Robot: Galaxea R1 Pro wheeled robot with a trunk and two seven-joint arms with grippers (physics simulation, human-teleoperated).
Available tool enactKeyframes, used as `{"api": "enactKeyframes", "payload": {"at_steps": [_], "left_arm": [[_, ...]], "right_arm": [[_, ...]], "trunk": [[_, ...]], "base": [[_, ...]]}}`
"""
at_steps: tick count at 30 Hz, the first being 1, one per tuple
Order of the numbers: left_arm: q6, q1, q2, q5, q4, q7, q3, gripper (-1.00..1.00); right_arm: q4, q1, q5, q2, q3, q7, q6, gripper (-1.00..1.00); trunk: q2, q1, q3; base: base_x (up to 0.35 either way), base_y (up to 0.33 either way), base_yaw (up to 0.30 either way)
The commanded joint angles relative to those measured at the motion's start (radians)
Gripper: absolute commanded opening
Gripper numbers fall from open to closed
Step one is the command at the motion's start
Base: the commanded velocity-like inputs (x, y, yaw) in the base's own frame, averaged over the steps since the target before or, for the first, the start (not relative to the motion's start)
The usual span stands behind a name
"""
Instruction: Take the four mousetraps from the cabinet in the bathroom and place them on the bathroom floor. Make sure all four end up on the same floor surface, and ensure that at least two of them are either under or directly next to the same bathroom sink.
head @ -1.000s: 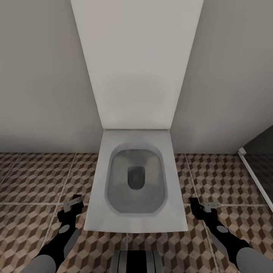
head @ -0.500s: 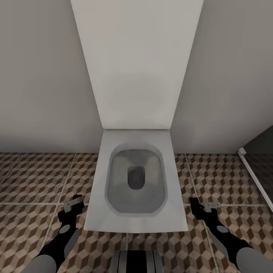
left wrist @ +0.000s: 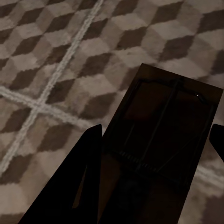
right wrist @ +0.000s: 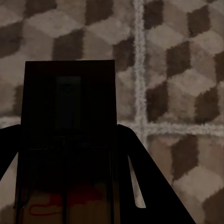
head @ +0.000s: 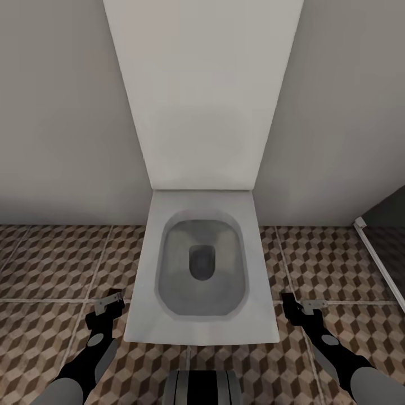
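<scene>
Head view looks down on a white toilet [head: 201,270] at twelve o'clock, set against a pale wall [head: 56,112], with the cube-patterned bathroom floor [head: 50,264] on both sides. The left pincer [head: 108,308] hangs low at about eight o'clock, the right pincer [head: 296,308] at about four o'clock, each just beside the toilet bowl.

Left wrist view shows a flat mousetrap [left wrist: 163,121] with thin wire parts lying between the dark fingers, so that pincer is pinching it, above the tiles. Right wrist view shows a second mousetrap [right wrist: 70,126] pinched the same way.

Both traps look carried low, probably ready to be laid on the tiles; no sink or cabinet is in sight here.
</scene>
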Motion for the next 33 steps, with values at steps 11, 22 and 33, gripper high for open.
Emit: {"api": "enactKeyframes", "payload": {"at_steps": [11, 22, 33], "left_arm": [[-0.005, 0.000, 0.001, 0.007, 0.001, 0.003, 0.001, -1.00], [-0.005, 0.000, 0.000, 0.007, 0.002, 0.002, 0.000, -1.00], [-0.005, 0.000, -0.001, 0.007, 0.002, 0.004, 0.000, -1.00]], "right_arm": [[0.000, -0.001, -0.011, -0.001, 0.008, -0.001, -0.003, -1.00], [0.000, -0.001, -0.010, -0.001, 0.008, -0.001, -0.003, -1.00], [0.000, -0.001, -0.010, -0.001, 0.008, -0.001, -0.003, -1.00]], "trunk": [[0.000, 0.000, -0.001], [-0.001, 0.001, -0.012], [-0.001, 0.001, -0.012]], "base": [[0.000, 0.000, 0.000], [0.000, 0.000, 0.000], [0.000, 0.000, 0.000]]}}
